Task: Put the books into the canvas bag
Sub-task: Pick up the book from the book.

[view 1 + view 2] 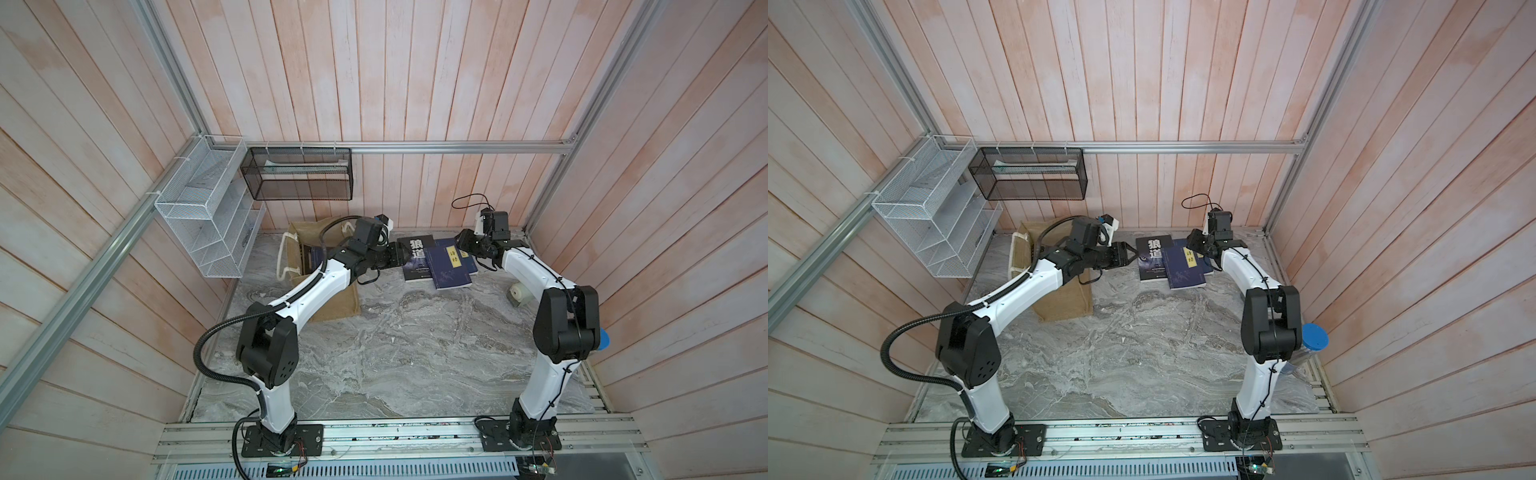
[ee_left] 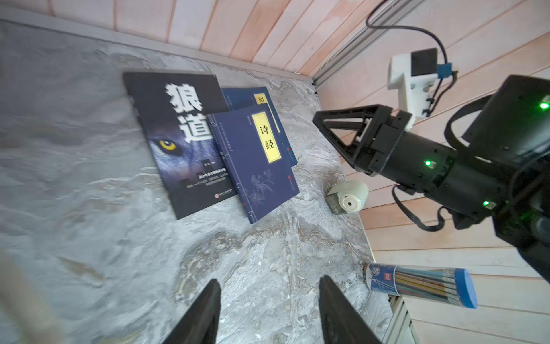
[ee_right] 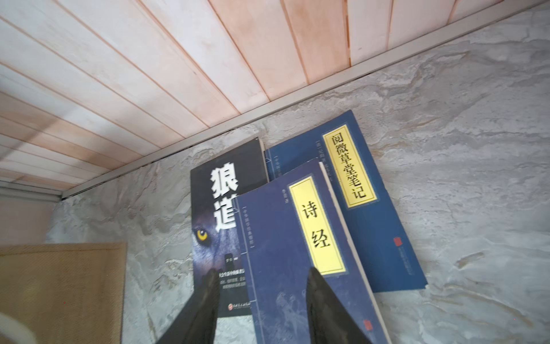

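Three books lie overlapping on the marble table near the back wall. A black wolf-cover book (image 1: pixel 415 257) (image 2: pixel 178 143) is partly under a navy book with a yellow label (image 1: pixel 449 268) (image 3: pixel 282 238), and a second navy book (image 3: pixel 372 223) lies behind them. The tan canvas bag (image 1: pixel 336 303) (image 1: pixel 1063 303) stands to their left, and a dark book (image 1: pixel 311 257) shows inside it. My left gripper (image 1: pixel 1129 255) (image 2: pixel 270 280) is between the bag and the books, open and empty. My right gripper (image 1: pixel 461 241) (image 3: pixel 262 270) hangs open just above the books' right side, holding nothing.
A white pencil sharpener (image 2: pixel 348 196) sits by the right wall. A clear tube of pencils with a blue cap (image 2: pixel 422 283) lies nearer the front right. A white wire basket (image 1: pixel 199 224) and a black mesh basket (image 1: pixel 299 174) hang on the walls above the bag.
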### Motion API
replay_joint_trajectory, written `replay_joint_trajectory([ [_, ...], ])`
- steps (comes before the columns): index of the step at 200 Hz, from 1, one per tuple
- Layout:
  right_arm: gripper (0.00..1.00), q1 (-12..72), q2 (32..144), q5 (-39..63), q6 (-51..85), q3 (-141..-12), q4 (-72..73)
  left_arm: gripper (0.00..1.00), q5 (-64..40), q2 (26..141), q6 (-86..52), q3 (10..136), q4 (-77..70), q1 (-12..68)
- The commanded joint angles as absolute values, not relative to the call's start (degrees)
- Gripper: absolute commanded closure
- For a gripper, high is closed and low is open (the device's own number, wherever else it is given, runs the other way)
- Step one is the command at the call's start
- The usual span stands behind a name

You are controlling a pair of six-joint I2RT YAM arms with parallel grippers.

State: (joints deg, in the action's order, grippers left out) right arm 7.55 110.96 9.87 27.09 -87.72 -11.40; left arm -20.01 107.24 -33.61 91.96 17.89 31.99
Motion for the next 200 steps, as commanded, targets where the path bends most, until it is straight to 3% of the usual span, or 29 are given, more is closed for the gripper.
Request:
replay_joint_trajectory([
  [1, 0.5, 6.1, 115.38, 7.84, 25.85, -88.75, -9.64, 0.44, -18.94, 110.76, -39.09, 91.58, 6.4, 33.4],
  [98, 0.5, 3.94, 123.53, 10.44, 22.5, -89.24, -12.5, 0.45, -22.57, 129.54, -52.75, 92.51, -7.77, 36.36],
  [200, 0.63, 6.29, 122.55, 15.25, 24.05, -82.7, -11.97, 0.45, -31.2, 140.96, -61.85, 97.37, -14.19, 37.48],
])
